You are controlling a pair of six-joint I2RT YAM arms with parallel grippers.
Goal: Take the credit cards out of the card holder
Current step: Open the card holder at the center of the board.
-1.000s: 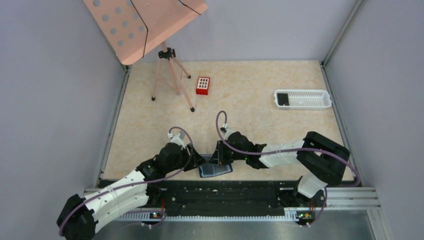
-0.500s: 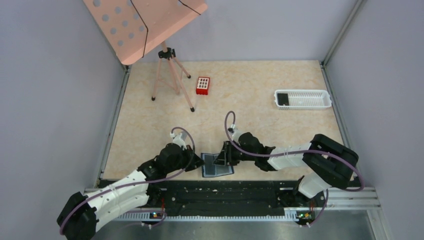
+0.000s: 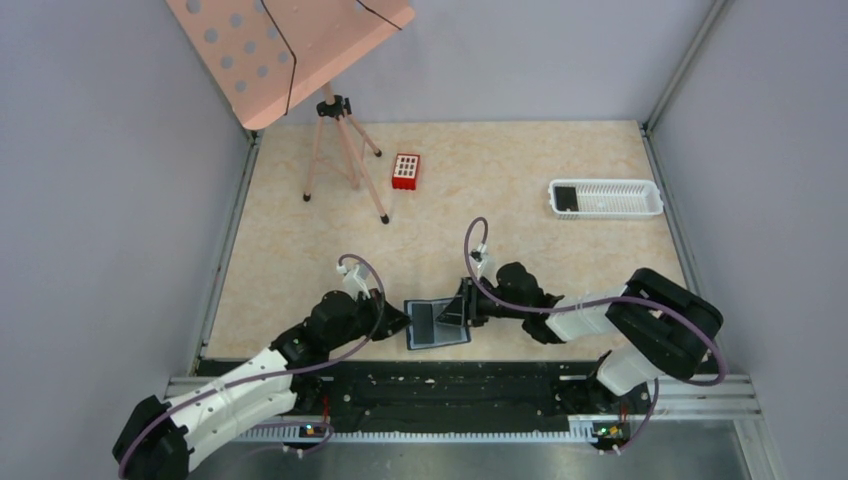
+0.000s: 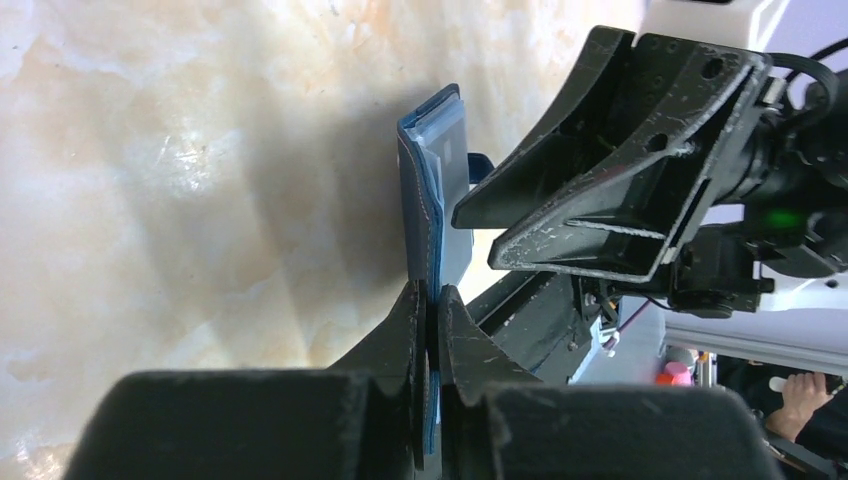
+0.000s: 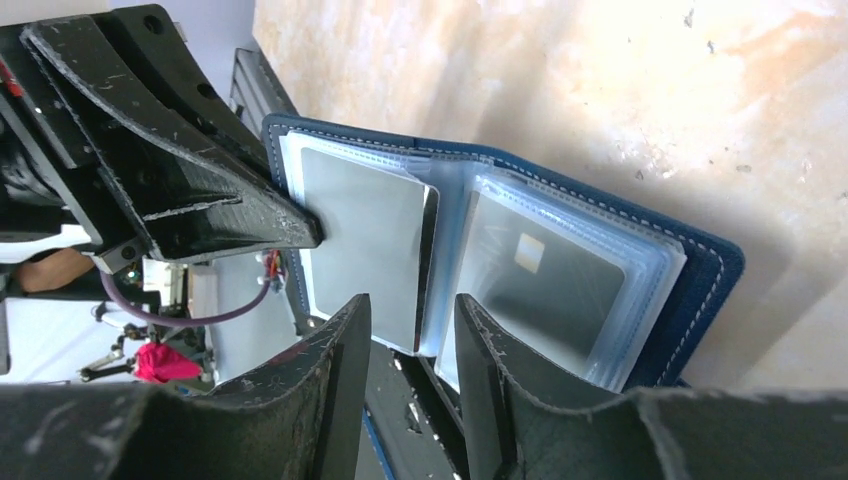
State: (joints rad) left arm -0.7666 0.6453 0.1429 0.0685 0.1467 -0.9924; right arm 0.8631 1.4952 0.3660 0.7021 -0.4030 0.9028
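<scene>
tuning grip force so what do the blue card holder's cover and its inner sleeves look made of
Card holder cover: probably leather or faux leather, matte blue, judging by the pale stitching along its rim. Inner sleeves: clear soft plastic, likely vinyl, glossy; they stack in thin see-through layers with a card showing through.

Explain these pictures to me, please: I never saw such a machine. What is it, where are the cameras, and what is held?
These are two robot arms bolted at a table's near edge. One picture looks down from above; the other two come from a camera on each wrist. On the table are an open blue wallet, a white tray, a red box and a pink stand. The left fingers pinch the wallet's edge. The right fingers stand open over its clear sleeves, where cards show, and hold nothing.
</scene>
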